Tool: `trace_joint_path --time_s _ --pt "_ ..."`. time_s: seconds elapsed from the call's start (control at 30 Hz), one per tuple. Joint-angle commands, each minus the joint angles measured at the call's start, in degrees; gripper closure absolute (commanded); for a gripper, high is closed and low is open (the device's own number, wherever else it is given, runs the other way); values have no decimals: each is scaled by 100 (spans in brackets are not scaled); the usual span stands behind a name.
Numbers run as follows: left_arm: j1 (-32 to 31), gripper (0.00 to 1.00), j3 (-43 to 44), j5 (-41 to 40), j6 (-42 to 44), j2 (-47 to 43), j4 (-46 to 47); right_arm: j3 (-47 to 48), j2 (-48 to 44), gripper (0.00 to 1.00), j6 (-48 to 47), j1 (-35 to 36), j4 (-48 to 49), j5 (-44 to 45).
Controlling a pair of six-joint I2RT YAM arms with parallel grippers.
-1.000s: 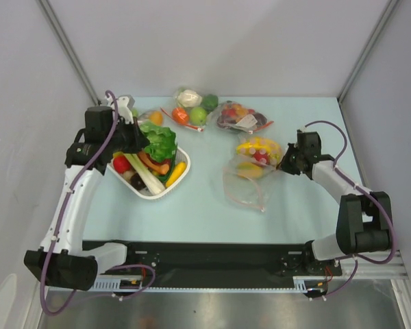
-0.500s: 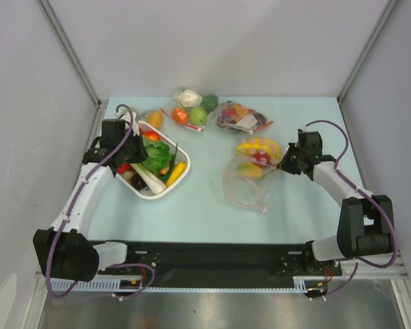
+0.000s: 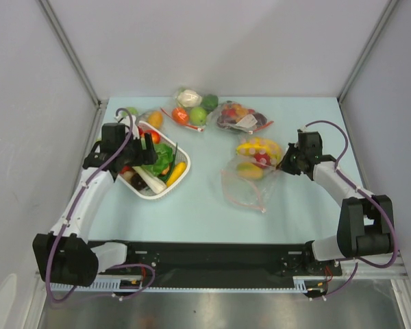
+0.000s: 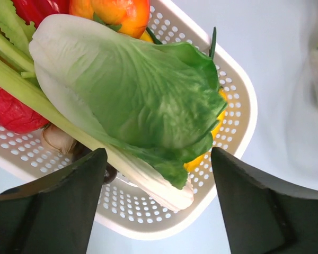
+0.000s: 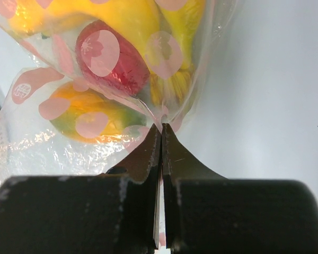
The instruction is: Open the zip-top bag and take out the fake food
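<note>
On the pale blue table [image 3: 205, 205], right of centre, lies the zip-top bag [image 3: 250, 181], clear and crinkled. Its thin pinkish-red strip is at the near end. Most of the bag lies flat. Its far end bulges with 3 pieces of fake food: an orange-yellow fruit [image 3: 248, 169], a small red piece [image 3: 262, 157] and a yellow banana bunch [image 3: 259, 146].

The right gripper [image 3: 282, 163] is at the bag's right side, clenched on a fold of the plastic. The right wrist view shows its 2 fingers [image 5: 143, 159] pressed together, with the film pinched at their tips just below the red piece.

On the left stands a white perforated basket [image 3: 166, 190]. In it a leafy green lettuce [image 3: 161, 156] lies on top of a red pepper [image 4: 10, 111], a tomato [image 4: 114, 8] and a pale green leek stalk [image 4: 21, 79].

The left gripper [image 3: 133, 154] hangs over the basket, released. Its fingers are spread wide and hold nothing, with the lettuce lying beyond them.

Along the far edge sit 2 more clear bags: 1 with white cauliflower and green fruit [image 3: 192, 106], and 1 with dark purple items and a white label [image 3: 243, 118].
</note>
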Motion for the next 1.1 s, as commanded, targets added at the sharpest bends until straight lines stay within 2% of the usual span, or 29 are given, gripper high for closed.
trace_joint_path --time_s 0.0,0.03,0.3,0.4,0.43,0.5,0.63,0.7,0.73,0.9,0.97,1.07 --pt "47 14 203 115 -32 -303 81 95 -167 100 -40 -9 38 -122" --pt "47 9 221 141 -41 -347 81 104 -158 100 -49 -9 47 -113" --pt "-23 8 660 98 29 -988 63 192 -211 100 -40 78 -23 -192" --pt "-523 10 844 -191 108 -1033 177 201 -237 100 -5 149 -41 -192" --pt "-986 10 897 -297 108 -1015 195 209 -255 100 39 201 -41 -192" --pt "-1515 11 1020 -377 47 -910 317 210 -255 100 65 246 -41 -192" --pt "-2876 10 723 631 108 -717 932 253 -272 100 109 351 -85 -201" --pt "-3186 11 441 904 196 -690 1266 262 -290 100 180 378 -85 -201" --pt "-3301 11 293 1271 161 -655 1398 271 -316 100 197 404 -85 -210" --pt "-3556 18 63 2082 -14 -400 1557 315 -343 100 259 466 -103 -219" --pt "-3609 20 -112 2162 -84 -304 1679 324 -360 100 276 474 -120 -228" --pt "-3697 30 -323 2163 -120 21 1873 315 -387 100 320 509 -146 -271"
